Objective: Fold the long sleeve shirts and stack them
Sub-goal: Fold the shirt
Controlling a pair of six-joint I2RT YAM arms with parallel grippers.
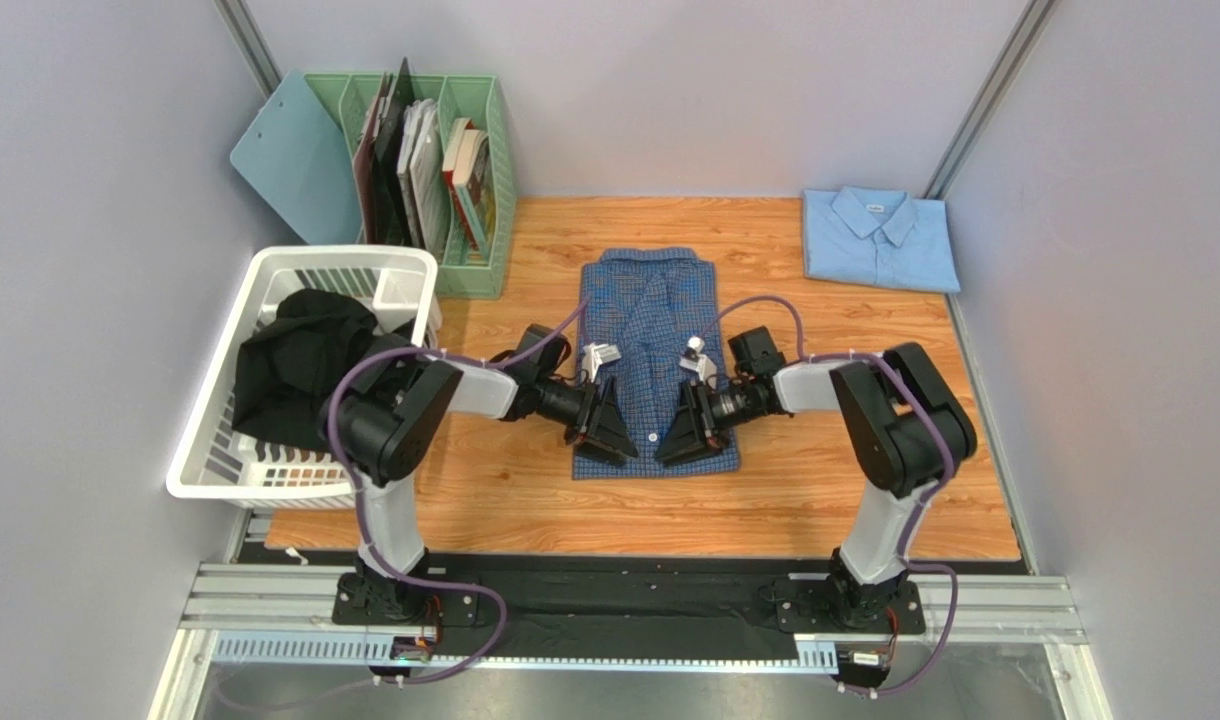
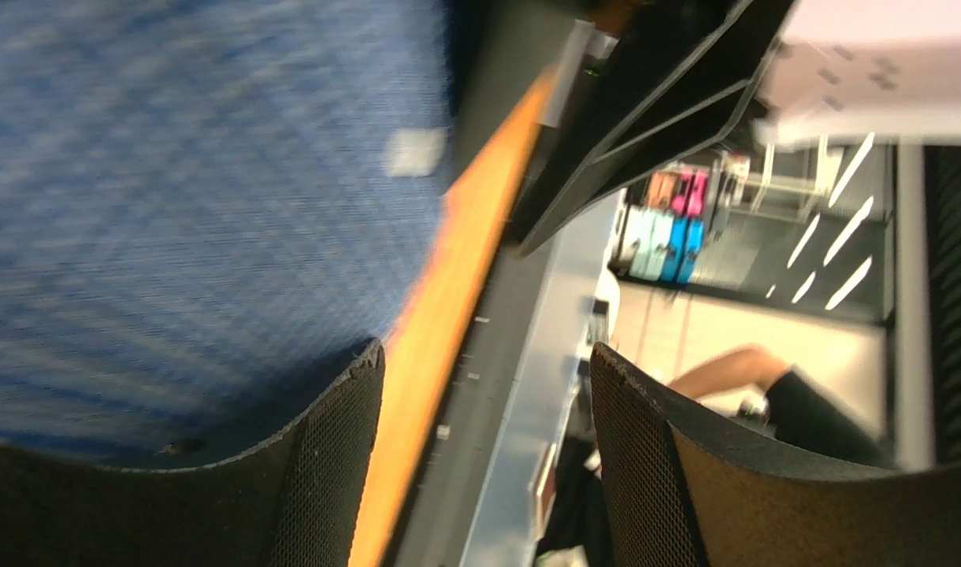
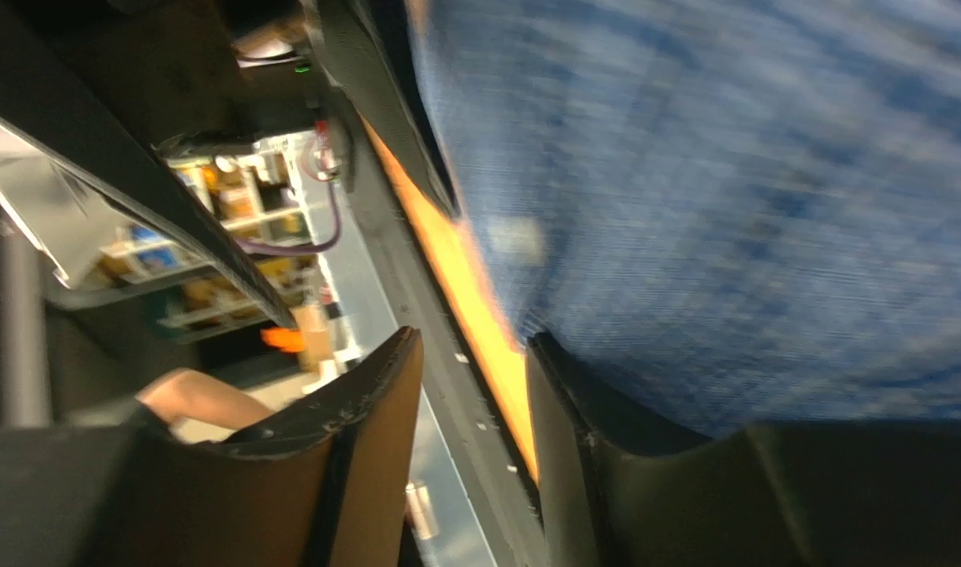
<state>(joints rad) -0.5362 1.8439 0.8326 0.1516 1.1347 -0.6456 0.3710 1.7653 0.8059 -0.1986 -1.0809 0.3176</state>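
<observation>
Pale blue shirt point(image 1: 881, 237) in top view only, wrist views resolve left fingers point(image 2: 331, 473) apart, right fingers point(image 3: 373, 455) apart, beside checked shirt point(image 2: 189, 177).

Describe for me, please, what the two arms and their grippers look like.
Both the left arm and right arm have bulky black joints, pale grey links and looping lilac cables. The left gripper and right gripper each carry two broad black wedge-shaped fingers with mesh-textured inner faces.

table point(image 1: 812, 495) | chk shirt point(image 1: 646, 300) ctr | pale shirt point(image 1: 879, 237) far-R | basket point(image 1: 346, 258) L | file rack point(image 1: 481, 270) far-L
</observation>
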